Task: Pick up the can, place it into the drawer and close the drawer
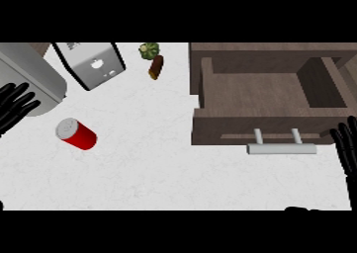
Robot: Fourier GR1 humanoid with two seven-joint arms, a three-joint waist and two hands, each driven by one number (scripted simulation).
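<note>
The red can (77, 134) is standing well left of the open drawer (268, 96), ungrasped. Both hands, left hand (12, 108) and right hand (351, 143), are resting with fingers released; picking up looks next, calling for a reach.

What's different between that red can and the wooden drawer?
The can is red with a grey top, while the drawer is brown wood with a grey bar handle. The can is small and round; the drawer is a wide box. The can stands alone left of the drawer, which is pulled open and holds nothing visible. Both sit on the white counter, untouched by either robot hand.
</note>
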